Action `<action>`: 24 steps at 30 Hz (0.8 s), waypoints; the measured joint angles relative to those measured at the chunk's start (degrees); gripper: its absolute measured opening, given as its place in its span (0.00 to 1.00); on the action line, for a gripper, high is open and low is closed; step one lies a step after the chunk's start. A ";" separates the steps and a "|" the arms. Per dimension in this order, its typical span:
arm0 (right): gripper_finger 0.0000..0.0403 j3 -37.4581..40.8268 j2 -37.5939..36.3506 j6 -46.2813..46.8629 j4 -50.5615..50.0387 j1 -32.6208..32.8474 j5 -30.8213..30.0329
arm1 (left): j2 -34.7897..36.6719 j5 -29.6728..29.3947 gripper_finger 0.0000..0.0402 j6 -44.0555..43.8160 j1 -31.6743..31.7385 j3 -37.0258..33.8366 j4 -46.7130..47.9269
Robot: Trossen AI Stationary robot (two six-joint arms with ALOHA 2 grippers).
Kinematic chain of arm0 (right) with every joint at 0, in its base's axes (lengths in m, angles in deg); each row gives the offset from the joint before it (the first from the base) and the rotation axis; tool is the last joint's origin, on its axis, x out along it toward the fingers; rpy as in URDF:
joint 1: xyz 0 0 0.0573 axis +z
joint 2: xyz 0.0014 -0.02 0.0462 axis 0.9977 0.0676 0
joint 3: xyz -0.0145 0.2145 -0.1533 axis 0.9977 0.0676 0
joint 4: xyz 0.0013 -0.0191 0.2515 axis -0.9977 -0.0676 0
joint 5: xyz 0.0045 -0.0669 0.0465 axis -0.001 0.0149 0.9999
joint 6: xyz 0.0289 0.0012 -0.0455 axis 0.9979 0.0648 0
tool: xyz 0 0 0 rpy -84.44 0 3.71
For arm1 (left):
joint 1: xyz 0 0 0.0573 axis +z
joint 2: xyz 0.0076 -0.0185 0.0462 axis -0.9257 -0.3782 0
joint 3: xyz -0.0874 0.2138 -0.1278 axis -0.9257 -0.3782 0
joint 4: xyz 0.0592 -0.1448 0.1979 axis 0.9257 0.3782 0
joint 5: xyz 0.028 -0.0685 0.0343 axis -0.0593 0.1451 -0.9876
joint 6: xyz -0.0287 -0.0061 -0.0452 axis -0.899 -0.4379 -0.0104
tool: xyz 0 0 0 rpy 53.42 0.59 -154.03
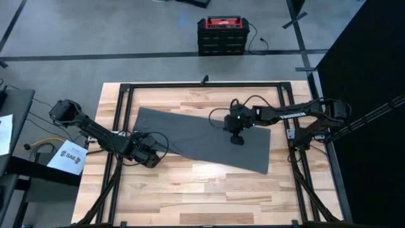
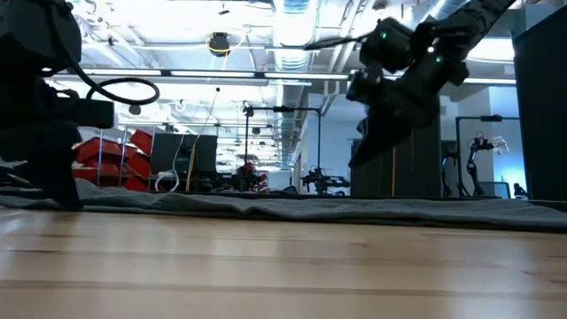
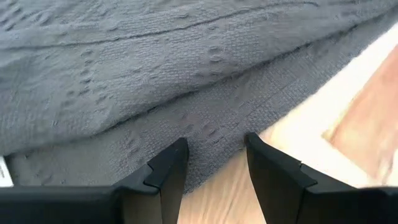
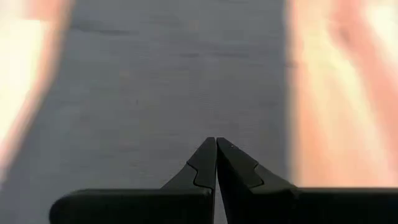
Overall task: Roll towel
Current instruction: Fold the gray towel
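Left gripper (image 3: pixel 214 158) open at towel (image 1: pixel 202 136) hem near tabletop (image 1: pixel 190 190) left edge; pinch hem fully, probably single layer. Right gripper (image 4: pixel 216 155) closed, hovering mid-towel.

Overhead and table-level cameras share the towel (image 1: pixel 202 138); both wrist cameras look down on it closely.

Two black jointed arms, looping cables, green light near right pincer (image 1: pixel 235 135).
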 joint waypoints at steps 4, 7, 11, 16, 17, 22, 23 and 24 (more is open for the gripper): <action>0.00 0.01 0.78 2.08 1.79 4.15 2.19 | 4.54 -1.26 0.38 3.57 -0.08 4.10 -0.78; 0.00 -0.05 1.65 2.82 5.00 6.45 2.31 | 5.61 -4.92 0.38 6.93 -0.04 4.26 -6.50; 0.00 -0.14 2.61 3.61 7.71 7.87 2.39 | 2.14 -6.26 0.38 10.25 0.01 3.78 -18.24; 0.00 0.02 3.64 3.85 7.29 7.94 2.39 | -4.08 -5.24 0.38 -0.06 1.47 3.41 -19.53; 0.00 0.07 3.90 3.95 7.50 7.83 2.39 | -5.14 -4.46 0.38 -2.72 1.96 3.42 -18.45; 0.00 0.01 4.90 4.04 8.96 7.49 2.39 | -9.22 -2.67 0.38 -8.84 3.96 3.45 -16.60; 0.00 0.00 4.96 4.17 8.92 7.49 2.39 | -9.98 -2.24 0.38 -8.87 4.32 3.57 -17.06; 0.00 0.00 5.01 4.20 8.80 7.49 2.39 | -10.87 -2.09 0.38 -8.80 4.53 3.74 -17.81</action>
